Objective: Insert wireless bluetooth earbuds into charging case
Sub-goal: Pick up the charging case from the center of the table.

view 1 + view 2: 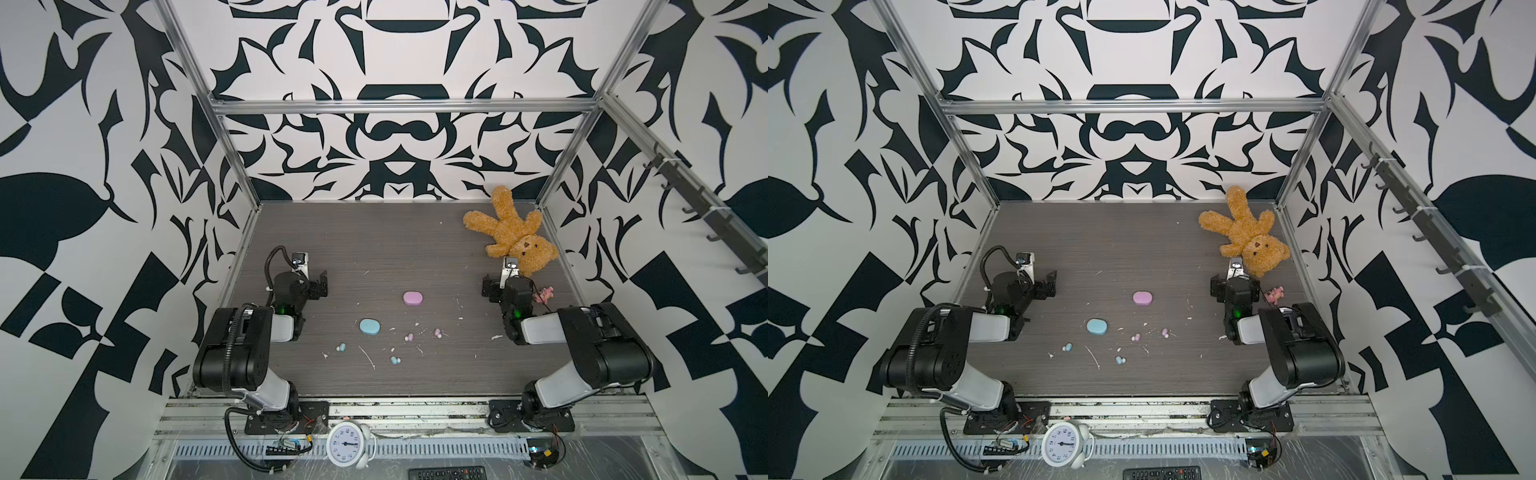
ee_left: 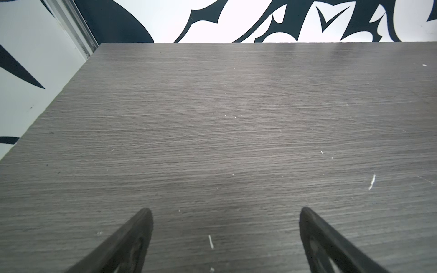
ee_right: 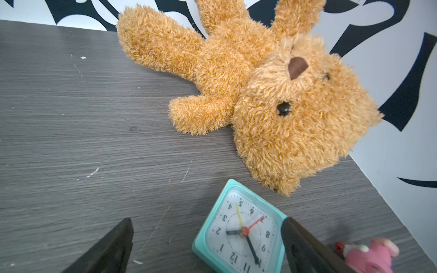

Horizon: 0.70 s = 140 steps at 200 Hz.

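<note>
Left gripper (image 2: pixel 224 212) of mine hangs low over bare table (image 2: pixel 212 118) near the left wall, jaws spread wide with nothing between them. My right gripper (image 3: pixel 207 219) is just as wide and just as empty on the opposite side, and a teal square clock (image 3: pixel 238 231) lies flat below it, beside one finger.

The table is dark grey wood-grain, strewn with white scraps (image 1: pixel 368 358). All four earbuds lie loose on it between my arms, toward the front: one blue earbud (image 1: pixel 341 347), another blue earbud (image 1: pixel 395 360), one pink earbud (image 1: pixel 409 337) and another pink earbud (image 1: pixel 437 332). None is in a case. The blue case (image 1: pixel 369 327) sits just behind the blue ones and the pink case (image 1: pixel 412 298) further back, both lids down.

A tan teddy bear (image 1: pixel 509 232) sprawls on its back in the far right corner, head toward my right gripper. A small pink toy (image 1: pixel 544 294) lies by the right wall.

White walls (image 1: pixel 124 166) with bold black swirls close three sides, and aluminium posts (image 1: pixel 232 158) stand at the corners. On the front rail between my arm bases stands a round white alarm clock (image 1: pixel 345 444), with a black remote (image 1: pixel 446 473) nearby.
</note>
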### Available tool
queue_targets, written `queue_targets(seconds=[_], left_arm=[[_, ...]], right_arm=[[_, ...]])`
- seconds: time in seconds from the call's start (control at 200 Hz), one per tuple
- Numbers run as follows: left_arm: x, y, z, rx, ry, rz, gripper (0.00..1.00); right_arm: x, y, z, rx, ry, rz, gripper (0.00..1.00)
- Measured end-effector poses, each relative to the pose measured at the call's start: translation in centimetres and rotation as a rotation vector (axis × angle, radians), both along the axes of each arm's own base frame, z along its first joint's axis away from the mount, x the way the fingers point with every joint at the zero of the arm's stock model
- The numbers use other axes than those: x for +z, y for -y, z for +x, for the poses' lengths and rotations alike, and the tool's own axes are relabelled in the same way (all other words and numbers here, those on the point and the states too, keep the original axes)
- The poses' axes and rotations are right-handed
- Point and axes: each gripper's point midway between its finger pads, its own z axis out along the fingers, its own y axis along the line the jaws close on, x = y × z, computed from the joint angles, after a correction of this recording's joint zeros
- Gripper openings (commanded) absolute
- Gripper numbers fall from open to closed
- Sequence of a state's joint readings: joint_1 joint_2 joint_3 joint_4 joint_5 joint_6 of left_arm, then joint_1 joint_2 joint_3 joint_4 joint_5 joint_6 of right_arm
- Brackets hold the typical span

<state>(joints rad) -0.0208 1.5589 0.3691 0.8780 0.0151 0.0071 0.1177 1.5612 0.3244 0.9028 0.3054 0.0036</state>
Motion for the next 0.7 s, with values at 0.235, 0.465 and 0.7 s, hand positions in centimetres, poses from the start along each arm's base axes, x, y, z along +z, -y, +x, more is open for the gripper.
queue_targets(seconds=[0.235, 0.465, 0.7], left_arm=[[0.01, 0.09, -0.01, -0.005, 0.000, -0.003, 0.99], [0.01, 0.12, -0.01, -0.007, 0.000, -0.003, 0.99], [0.01, 0.13, -0.01, -0.007, 0.000, -0.004, 0.99]], right_arm=[[0.00, 0.00, 0.00, 0.000, 0.000, 0.000, 1.00], [-0.01, -0.01, 0.00, 0.000, 0.000, 0.000, 1.00], [-0.01, -0.01, 0.00, 0.000, 0.000, 0.000, 0.99]])
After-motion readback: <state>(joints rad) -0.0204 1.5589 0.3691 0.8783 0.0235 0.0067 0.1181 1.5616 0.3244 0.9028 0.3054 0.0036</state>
